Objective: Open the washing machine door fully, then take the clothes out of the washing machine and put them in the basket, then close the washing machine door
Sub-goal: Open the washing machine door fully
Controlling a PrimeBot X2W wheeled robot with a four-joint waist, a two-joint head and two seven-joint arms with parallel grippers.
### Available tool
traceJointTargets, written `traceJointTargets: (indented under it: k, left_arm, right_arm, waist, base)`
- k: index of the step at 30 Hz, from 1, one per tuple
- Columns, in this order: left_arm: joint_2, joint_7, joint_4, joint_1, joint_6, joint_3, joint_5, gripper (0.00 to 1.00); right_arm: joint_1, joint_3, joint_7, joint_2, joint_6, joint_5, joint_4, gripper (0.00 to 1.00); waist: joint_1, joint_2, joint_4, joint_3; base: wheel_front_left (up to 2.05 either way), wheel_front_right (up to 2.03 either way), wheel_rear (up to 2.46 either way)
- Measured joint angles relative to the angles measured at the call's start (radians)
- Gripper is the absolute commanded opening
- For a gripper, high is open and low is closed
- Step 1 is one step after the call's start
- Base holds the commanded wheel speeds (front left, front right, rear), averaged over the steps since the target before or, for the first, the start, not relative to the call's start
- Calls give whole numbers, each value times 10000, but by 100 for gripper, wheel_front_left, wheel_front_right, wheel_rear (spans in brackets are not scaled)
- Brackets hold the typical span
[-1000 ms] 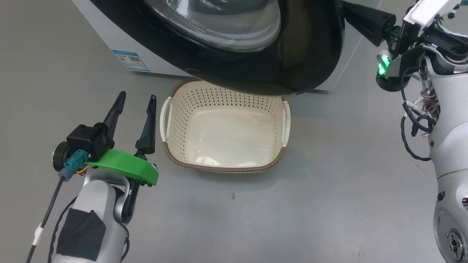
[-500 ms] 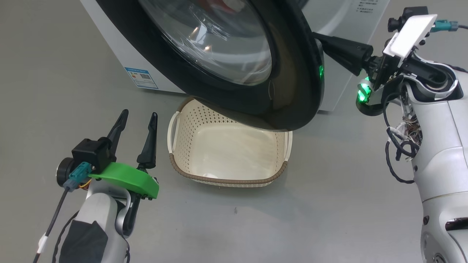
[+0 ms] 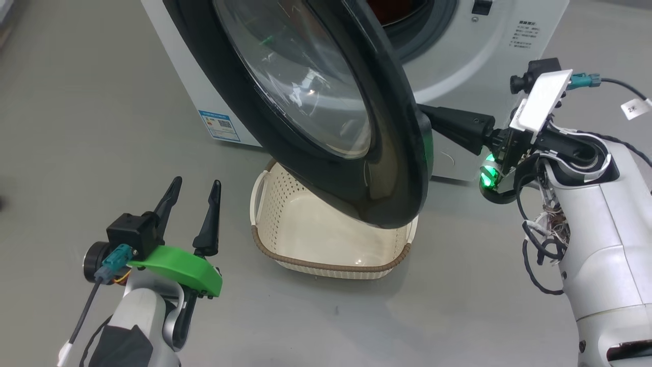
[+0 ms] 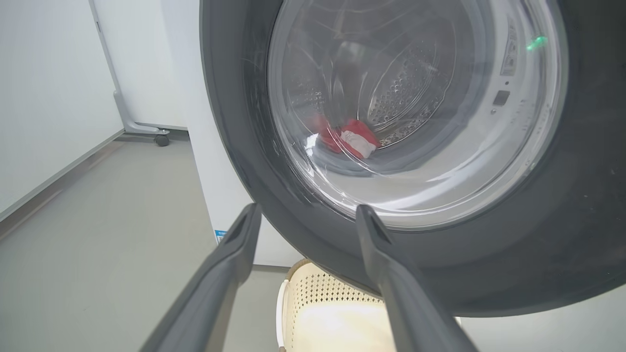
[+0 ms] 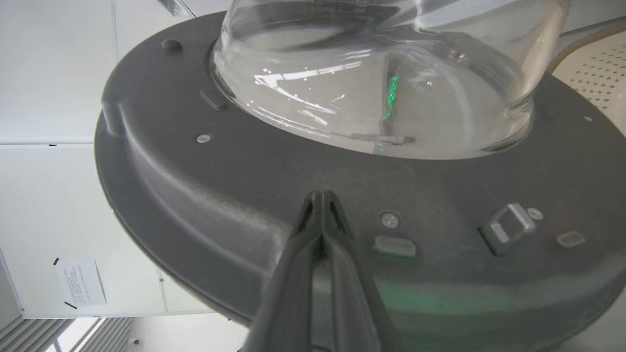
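Observation:
The washing machine door (image 3: 305, 102), black-rimmed with a bulging glass bowl, stands partly swung out from the white washing machine (image 3: 458, 61) and hangs over the cream basket (image 3: 326, 265) on the floor. My right gripper (image 5: 320, 195) is shut, its tips against the door's dark inner face (image 5: 244, 195) just below the glass; its fingers (image 3: 458, 130) reach in behind the door's edge. My left gripper (image 3: 196, 182) is open with nothing in it, left of the basket. Red and white clothes (image 4: 349, 139) lie in the steel drum, seen through the glass.
A blue sticker (image 3: 220, 126) marks the machine's lower front corner. The door latch (image 5: 506, 227) sits on the inner face to the right of my right fingers. Grey floor spreads around the basket. A wheeled stand foot (image 4: 161, 139) stands by the wall beyond the machine.
The door has swung further out from the machine, with my shut right gripper following behind its edge. The head camera has shifted too. My left gripper stays open beside the basket.

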Motion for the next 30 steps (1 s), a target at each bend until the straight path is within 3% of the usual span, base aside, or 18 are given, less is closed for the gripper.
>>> traceJointTargets:
  k: [30]
  left_arm:
    - [-2, 0, 280, 288, 4, -222, 86, 100]
  right_arm:
    - [2042, 1831, 265, 192, 0, 1304, -1668, 0]
  waist:
    - [0, 0, 1457, -800]
  base:
    - [0, 0, 0]
